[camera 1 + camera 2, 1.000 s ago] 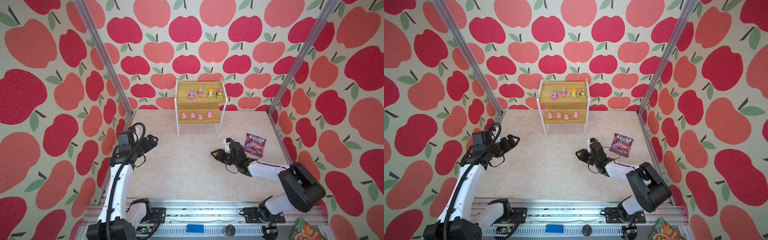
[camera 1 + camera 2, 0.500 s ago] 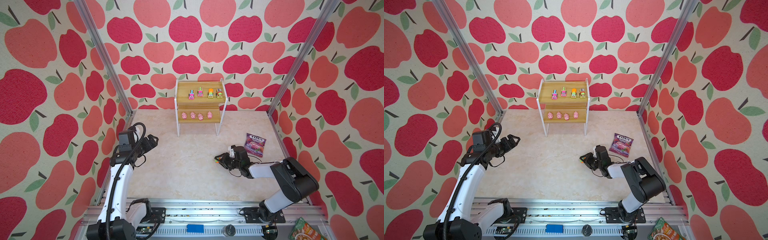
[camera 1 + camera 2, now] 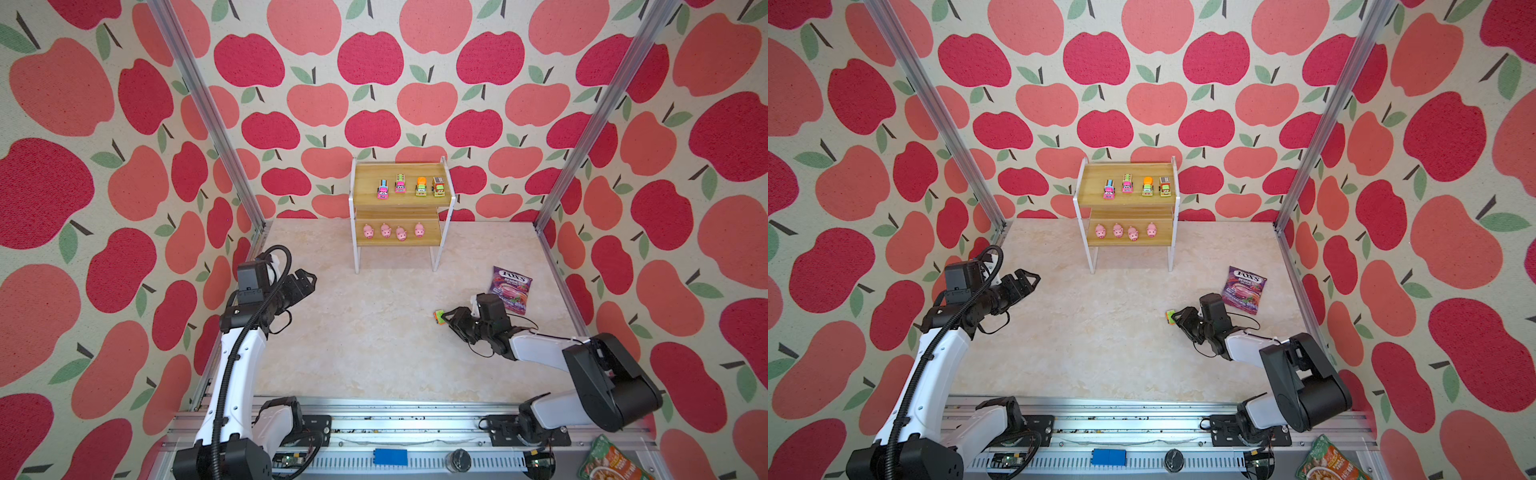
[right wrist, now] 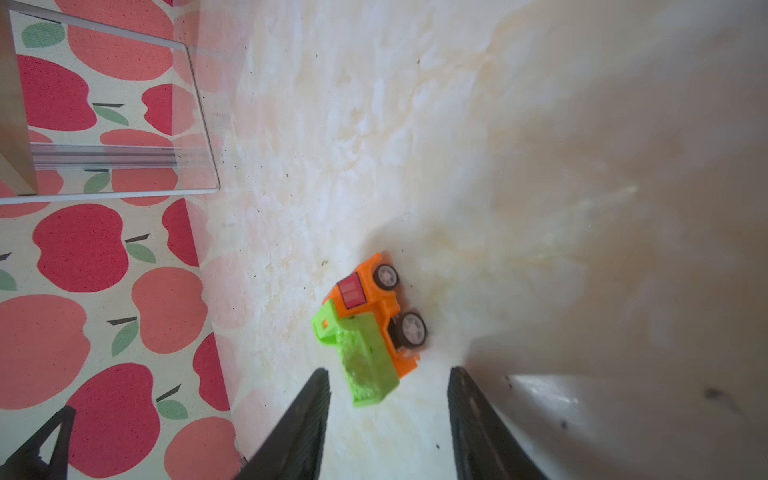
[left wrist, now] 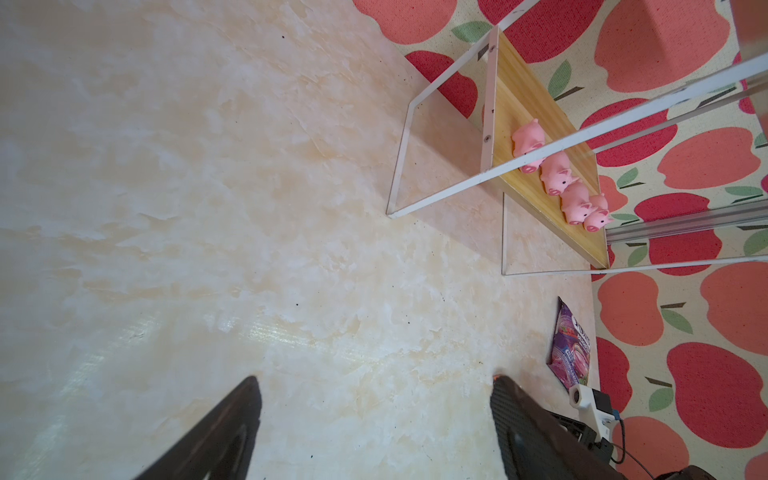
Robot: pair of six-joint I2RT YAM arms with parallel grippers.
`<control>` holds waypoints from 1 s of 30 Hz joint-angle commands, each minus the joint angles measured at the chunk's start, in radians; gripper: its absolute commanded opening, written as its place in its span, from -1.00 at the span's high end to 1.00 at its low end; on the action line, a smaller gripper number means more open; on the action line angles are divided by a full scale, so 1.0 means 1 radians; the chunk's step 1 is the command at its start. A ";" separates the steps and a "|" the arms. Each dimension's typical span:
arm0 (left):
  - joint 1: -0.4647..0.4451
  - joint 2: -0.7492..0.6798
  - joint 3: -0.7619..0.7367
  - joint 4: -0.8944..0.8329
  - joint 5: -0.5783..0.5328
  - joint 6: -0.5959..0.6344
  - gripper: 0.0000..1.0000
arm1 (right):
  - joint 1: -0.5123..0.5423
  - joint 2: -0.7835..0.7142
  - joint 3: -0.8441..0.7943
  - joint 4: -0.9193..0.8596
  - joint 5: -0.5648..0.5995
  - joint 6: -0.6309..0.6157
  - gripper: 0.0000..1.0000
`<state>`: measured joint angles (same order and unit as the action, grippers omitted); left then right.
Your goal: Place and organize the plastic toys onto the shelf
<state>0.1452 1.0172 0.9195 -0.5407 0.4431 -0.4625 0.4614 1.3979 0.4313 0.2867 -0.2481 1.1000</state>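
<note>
Your surroundings, itemised: three walls [image 3: 374,62] papered with red and coral apples on cream, filling the upper frame. Two aluminium posts [image 3: 208,116] slant in from upper left and upper right. The cream marbled floor [image 3: 374,340] is at centre, evenly lit. A metal rail [image 3: 415,417] runs along the bottom edge.

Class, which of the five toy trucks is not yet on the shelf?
The orange and green truck on the table, just ahead of the right gripper; the four others stand on the top board of the shelf.

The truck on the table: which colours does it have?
The truck is orange and green, clearest in the right wrist view.
</note>
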 commanded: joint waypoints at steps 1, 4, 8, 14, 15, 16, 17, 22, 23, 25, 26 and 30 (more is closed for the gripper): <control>-0.006 0.002 -0.005 0.005 -0.006 -0.001 -0.78 | -0.006 -0.069 0.054 -0.234 0.106 -0.139 -0.06; -0.007 0.003 -0.006 0.006 -0.004 0.001 -0.78 | 0.000 -0.123 0.087 -0.313 0.154 -0.256 -0.17; -0.025 0.002 -0.008 0.004 -0.015 0.007 -0.78 | 0.069 -0.150 0.159 -0.411 0.260 -0.472 -0.38; -0.061 0.009 -0.002 -0.010 -0.042 0.020 -0.78 | 0.172 -0.022 0.320 -0.525 0.350 -0.698 -0.47; -0.066 0.008 -0.001 -0.010 -0.045 0.022 -0.78 | 0.188 0.011 0.352 -0.557 0.370 -0.720 -0.47; -0.068 0.007 -0.001 -0.013 -0.051 0.024 -0.78 | 0.195 0.036 0.374 -0.578 0.391 -0.732 -0.45; -0.071 0.006 0.000 -0.015 -0.054 0.025 -0.78 | 0.202 0.061 0.395 -0.591 0.397 -0.747 -0.44; -0.073 0.005 -0.001 -0.019 -0.054 0.030 -0.79 | 0.226 0.150 0.442 -0.613 0.425 -0.773 -0.41; -0.073 0.006 -0.001 -0.016 -0.053 0.030 -0.79 | 0.230 0.166 0.447 -0.613 0.425 -0.772 -0.39; -0.073 0.007 0.000 -0.016 -0.052 0.030 -0.79 | 0.233 0.198 0.460 -0.619 0.425 -0.768 -0.35; -0.073 0.006 0.000 -0.016 -0.052 0.030 -0.79 | 0.235 0.213 0.463 -0.617 0.425 -0.767 -0.34; -0.071 0.004 0.000 -0.015 -0.052 0.033 -0.79 | 0.235 0.247 0.467 -0.588 0.425 -0.768 -0.14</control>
<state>0.0761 1.0218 0.9195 -0.5419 0.4004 -0.4538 0.6914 1.6268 0.8749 -0.2890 0.1589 0.3519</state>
